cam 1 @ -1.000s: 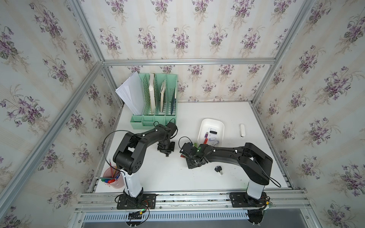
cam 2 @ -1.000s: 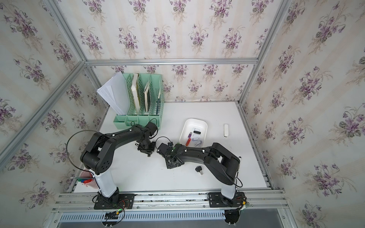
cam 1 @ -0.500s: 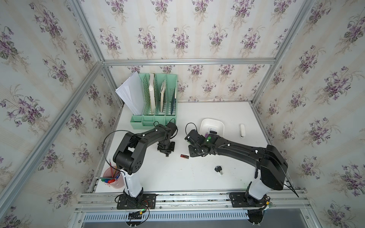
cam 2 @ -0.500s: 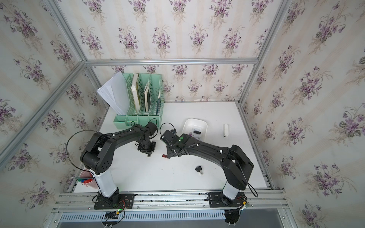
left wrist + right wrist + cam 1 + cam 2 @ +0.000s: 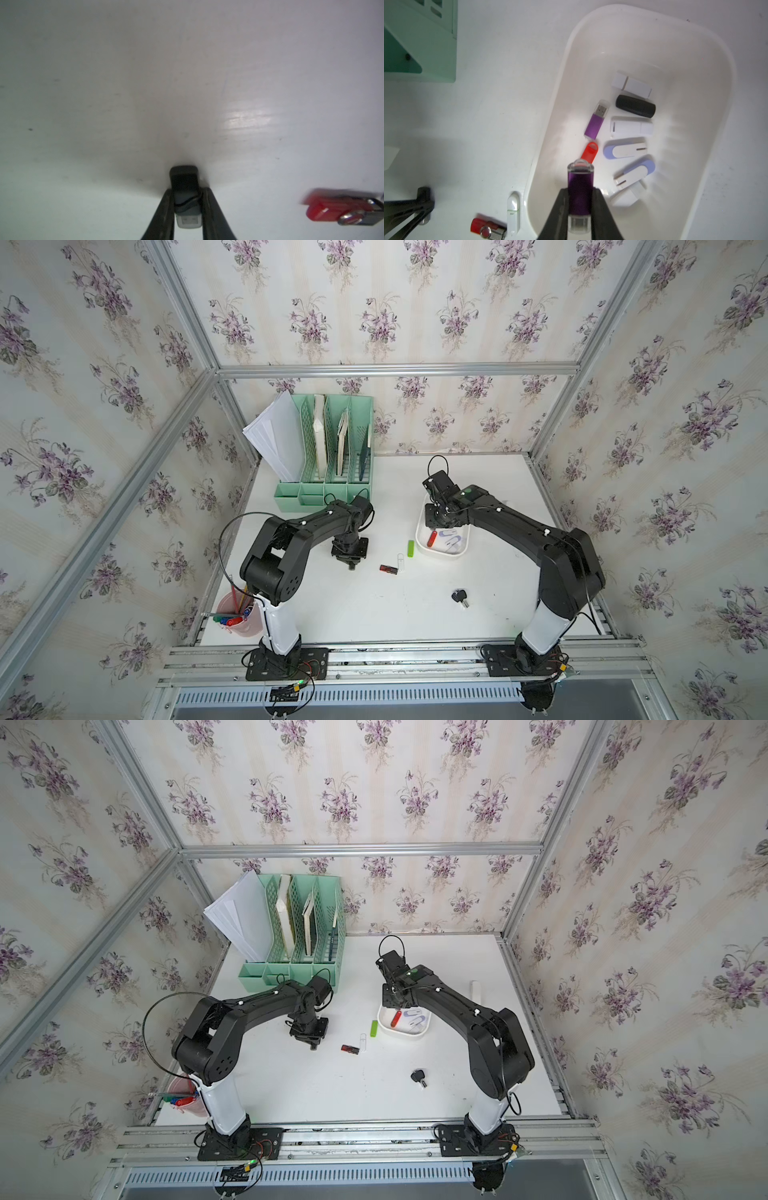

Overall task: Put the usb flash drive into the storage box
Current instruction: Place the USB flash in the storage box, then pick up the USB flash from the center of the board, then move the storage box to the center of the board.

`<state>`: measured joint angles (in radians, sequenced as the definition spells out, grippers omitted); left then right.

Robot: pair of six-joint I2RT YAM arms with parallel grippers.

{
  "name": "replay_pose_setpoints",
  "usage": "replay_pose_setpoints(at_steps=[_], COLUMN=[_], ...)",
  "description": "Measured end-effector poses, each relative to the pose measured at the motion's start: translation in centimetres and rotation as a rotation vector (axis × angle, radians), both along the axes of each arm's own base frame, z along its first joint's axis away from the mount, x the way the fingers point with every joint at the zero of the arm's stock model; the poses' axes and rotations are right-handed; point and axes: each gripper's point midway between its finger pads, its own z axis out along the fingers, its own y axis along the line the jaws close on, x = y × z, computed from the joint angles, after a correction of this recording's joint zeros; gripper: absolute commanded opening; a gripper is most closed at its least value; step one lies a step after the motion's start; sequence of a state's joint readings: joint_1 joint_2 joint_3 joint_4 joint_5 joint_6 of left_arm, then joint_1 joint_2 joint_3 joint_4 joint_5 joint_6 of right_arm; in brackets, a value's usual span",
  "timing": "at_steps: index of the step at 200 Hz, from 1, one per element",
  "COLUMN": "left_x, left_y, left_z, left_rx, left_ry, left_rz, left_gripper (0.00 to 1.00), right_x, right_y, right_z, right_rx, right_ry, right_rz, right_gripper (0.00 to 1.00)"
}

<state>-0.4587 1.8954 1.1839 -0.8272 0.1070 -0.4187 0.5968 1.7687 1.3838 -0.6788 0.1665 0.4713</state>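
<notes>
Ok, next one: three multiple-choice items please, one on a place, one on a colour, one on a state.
1. The purple drive in the right gripper is: A. over the inside of the storage box; B. lying in it; C. lying outside it.
2. The loose drive nearest outside the box is: A. yellow; B. blue; C. green.
3. The left gripper is: A. open; B. shut on a black drive; C. shut on a coin.
Key: 1A, pinched above the box floor; 2C, the green drive lies by its wall; 3B, fingers clamp it.
</notes>
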Motion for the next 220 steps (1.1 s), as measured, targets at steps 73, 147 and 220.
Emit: replay_pose_setpoints(at_steps=[73,147,220], left_x=[-0.1,0.0,-0.1], left_y=[0.0,0.0,0.0], left_z=[-0.1,-0.1,-0.1], left_rx=[0.007,0.008,0.007], left_ry=[0.016,0.018,0.017], left_rz=[0.0,0.0,-0.001], left_gripper=[0.24,0.24,0.24], right_x=[4.4,8.7,10.2], right_y=[-1.7,-0.6,-0.7], right_z=[-5.2,-7.1,-9.0], right_rx=[0.028,0.08,0.063], right_ry=[0.064,0.058,0.073], right_rz=[-0.054,-0.055,-0.053], right_gripper=[0.16,0.15,0.37])
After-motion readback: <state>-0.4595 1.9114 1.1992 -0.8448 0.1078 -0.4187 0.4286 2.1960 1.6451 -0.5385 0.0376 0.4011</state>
